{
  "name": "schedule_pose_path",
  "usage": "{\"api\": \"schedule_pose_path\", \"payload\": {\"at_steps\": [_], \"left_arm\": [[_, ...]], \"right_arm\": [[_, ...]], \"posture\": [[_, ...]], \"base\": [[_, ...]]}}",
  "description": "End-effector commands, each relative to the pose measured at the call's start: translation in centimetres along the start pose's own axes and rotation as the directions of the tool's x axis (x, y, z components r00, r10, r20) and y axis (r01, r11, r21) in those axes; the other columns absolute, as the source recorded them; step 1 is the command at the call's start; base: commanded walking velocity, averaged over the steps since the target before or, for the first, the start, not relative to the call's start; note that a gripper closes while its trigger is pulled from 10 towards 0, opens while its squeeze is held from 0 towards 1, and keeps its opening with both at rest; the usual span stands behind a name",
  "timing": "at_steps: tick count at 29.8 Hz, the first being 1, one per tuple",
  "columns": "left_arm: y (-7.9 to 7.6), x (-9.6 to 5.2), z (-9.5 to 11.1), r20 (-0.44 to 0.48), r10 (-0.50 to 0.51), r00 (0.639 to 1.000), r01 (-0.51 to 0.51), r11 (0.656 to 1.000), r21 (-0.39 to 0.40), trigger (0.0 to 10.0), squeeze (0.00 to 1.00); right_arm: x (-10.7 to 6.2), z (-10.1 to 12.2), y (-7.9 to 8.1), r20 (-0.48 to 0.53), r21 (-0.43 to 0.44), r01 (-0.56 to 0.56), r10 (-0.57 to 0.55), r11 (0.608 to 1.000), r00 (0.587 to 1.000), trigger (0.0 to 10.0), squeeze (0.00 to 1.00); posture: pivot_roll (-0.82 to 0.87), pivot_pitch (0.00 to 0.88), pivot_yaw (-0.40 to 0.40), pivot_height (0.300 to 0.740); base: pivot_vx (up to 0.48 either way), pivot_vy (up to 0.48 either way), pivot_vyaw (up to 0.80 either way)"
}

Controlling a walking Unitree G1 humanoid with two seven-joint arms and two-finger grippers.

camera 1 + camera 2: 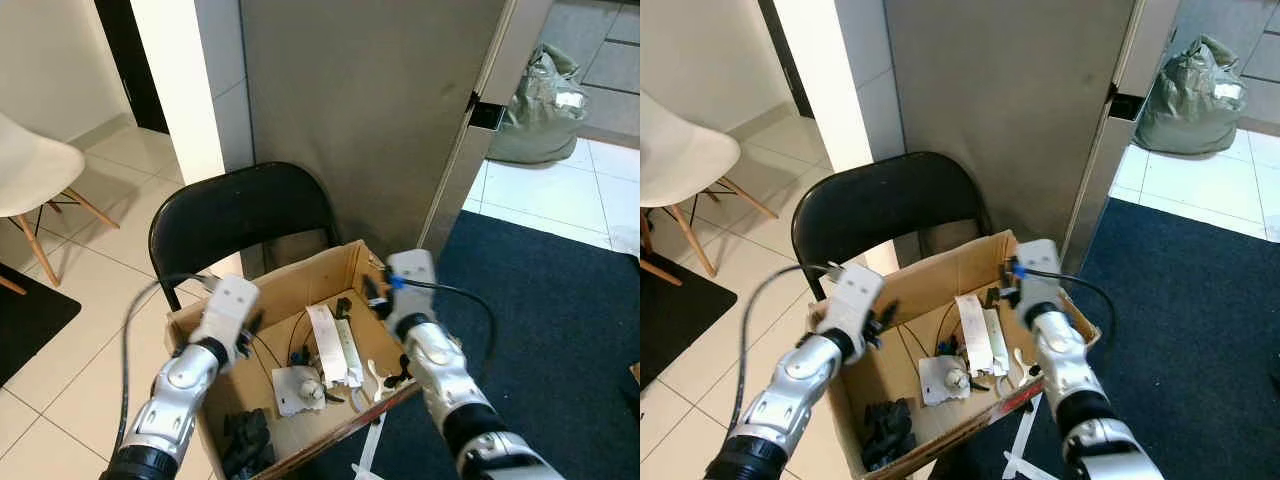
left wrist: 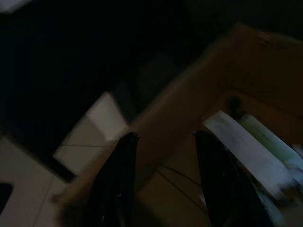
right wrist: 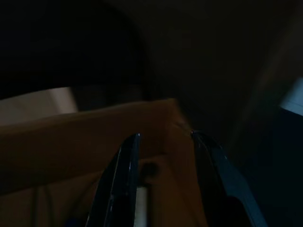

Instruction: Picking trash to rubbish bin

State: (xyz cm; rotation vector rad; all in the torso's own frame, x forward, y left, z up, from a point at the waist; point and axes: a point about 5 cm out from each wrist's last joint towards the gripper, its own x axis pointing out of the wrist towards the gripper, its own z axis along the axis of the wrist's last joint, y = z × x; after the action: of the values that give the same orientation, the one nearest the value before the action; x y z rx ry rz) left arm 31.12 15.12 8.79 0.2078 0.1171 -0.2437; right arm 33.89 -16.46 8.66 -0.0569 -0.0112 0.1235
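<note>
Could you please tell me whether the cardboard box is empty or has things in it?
Not empty: the cardboard box holds white strips, cables and dark items.

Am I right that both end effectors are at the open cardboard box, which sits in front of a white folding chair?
Nearly: the folding chair behind the cardboard box is black, as the left eye view shows. The left end effector and right end effector are indeed at the box's walls.

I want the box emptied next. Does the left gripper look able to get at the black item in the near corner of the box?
Probably yes: the left gripper is over the open cardboard box, nothing covers the black item, though it would need pulling back.
</note>
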Motion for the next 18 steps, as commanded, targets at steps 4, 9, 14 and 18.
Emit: {"api": "schedule_pose_path", "payload": {"at_steps": [4,9,14,18], "left_arm": [[0.3,-0.1,-0.4,-0.004,0.08,0.997,-0.08,0.995,-0.056,10.0,0.0],[0.1,-0.1,-0.6,-0.015,0.13,0.991,-0.131,0.985,-0.108,10.0,0.0],[-0.2,0.0,-0.6,-0.016,0.144,0.989,-0.145,0.98,-0.138,10.0,0.0],[-0.5,0.0,-0.6,-0.017,0.142,0.99,-0.143,0.98,-0.142,10.0,0.0]], "right_arm": [[-1.7,-1.6,-1.3,-0.038,0.017,0.057,-0.057,0.998,0.998,10.0,0.0],[-2.6,-2.3,-1.4,-0.054,0.012,0.072,-0.071,0.997,0.996,10.0,0.0],[-2.8,-2.4,-1.3,-0.053,0.016,0.087,-0.086,0.996,0.995,10.0,0.0],[-2.7,-2.3,-0.9,-0.056,0.015,0.074,-0.073,0.997,0.996,10.0,0.0]], "posture": [[0.0,0.109,0.015,0.74],[-0.02,0.117,0.014,0.74],[-0.02,0.122,0.011,0.74],[-0.02,0.124,0.006,0.74]], "base": [[0.0,0.0,0.0],[0.0,0.0,0.0],[0.0,0.0,0.0],[0.0,0.0,0.0]]}}
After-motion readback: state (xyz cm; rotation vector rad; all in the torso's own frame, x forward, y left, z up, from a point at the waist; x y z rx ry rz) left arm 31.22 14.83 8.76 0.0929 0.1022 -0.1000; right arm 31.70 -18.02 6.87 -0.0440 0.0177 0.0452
